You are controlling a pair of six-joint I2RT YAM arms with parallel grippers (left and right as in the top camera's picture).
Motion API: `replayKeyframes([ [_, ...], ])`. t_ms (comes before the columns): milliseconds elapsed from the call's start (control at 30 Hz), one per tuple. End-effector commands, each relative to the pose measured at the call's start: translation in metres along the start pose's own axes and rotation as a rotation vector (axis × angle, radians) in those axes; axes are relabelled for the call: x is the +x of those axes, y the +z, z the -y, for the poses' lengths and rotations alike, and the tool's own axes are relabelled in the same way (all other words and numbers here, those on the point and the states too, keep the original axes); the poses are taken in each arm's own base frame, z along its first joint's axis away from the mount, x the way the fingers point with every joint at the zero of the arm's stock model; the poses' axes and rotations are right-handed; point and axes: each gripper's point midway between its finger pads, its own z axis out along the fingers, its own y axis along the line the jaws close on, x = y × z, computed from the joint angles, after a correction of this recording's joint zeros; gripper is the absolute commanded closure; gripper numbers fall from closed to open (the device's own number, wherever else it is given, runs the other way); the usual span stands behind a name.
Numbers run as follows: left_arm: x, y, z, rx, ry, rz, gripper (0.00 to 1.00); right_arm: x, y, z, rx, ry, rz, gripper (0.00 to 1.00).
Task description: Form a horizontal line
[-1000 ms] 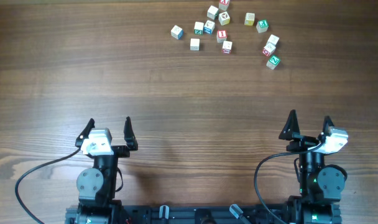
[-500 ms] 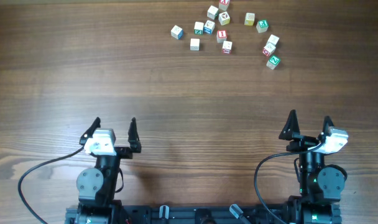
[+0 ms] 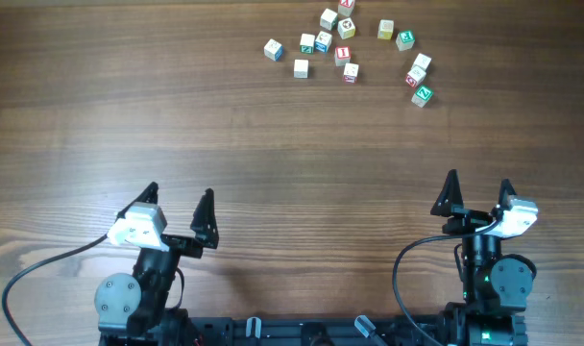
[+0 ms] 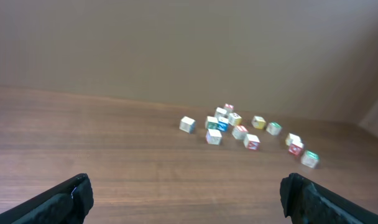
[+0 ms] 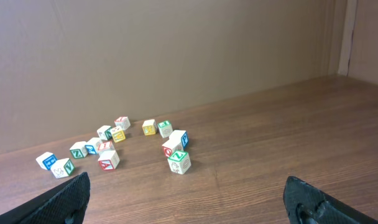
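Note:
Several small pale wooden letter cubes lie loose at the table's far side, none lined up in a straight horizontal row. A green-marked cube [image 3: 423,94] sits nearest on the right, with a red-marked cube [image 3: 414,79] just behind it. Two more red-marked cubes [image 3: 343,54] [image 3: 351,70] sit in the middle cluster. The green-marked cube also shows in the right wrist view [image 5: 178,162] and the left wrist view [image 4: 309,158]. My left gripper [image 3: 180,194] [image 4: 186,183] and right gripper [image 3: 478,183] [image 5: 188,180] are open and empty, far in front of the cubes.
A blue-marked cube [image 3: 273,49] lies furthest left, a yellow one [image 3: 385,30] and a green one [image 3: 404,39] near the back. A brown wall [image 5: 176,56] stands behind the table. Bare wood lies between grippers and cubes.
My left arm has turned and its gripper has shifted slightly right and nearer the front. The right arm and the cubes have not moved.

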Motion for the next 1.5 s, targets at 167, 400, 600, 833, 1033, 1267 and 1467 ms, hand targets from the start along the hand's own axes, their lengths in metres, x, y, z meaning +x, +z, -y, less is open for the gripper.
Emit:
replayKeyframes([
  [167, -0.011, -0.006, 0.019, 0.096, -0.008, 0.017, 0.00, 0.000, 0.000, -0.003, -0.019, -0.017, 0.004, 0.00],
  [400, -0.033, 0.000, 0.024, 0.083, -0.021, -0.051, 0.00, 0.000, 0.000, -0.003, -0.019, -0.017, 0.004, 0.01],
  [600, -0.073, 0.024, 0.030, 0.058, -0.044, -0.165, 0.00, 0.000, 0.000, -0.003, -0.019, -0.017, 0.004, 0.00],
  [833, -0.078, 0.054, 0.031, 0.032, -0.086, -0.368, 0.00, 0.000, 0.000, -0.003, -0.019, -0.017, 0.004, 0.00],
  [1033, -0.066, 0.070, 0.025, 0.012, -0.088, -0.435, 0.00, 0.000, 0.000, -0.003, -0.019, -0.017, 0.004, 0.00],
  [1267, -0.044, 0.077, 0.019, -0.006, -0.108, -0.524, 0.00, 0.000, 0.000, -0.003, -0.019, -0.017, 0.004, 0.00],
  [1467, -0.031, 0.086, 0.015, -0.025, -0.140, -0.570, 0.00, 0.000, 0.000, -0.003, -0.018, -0.017, 0.003, 0.00],
])
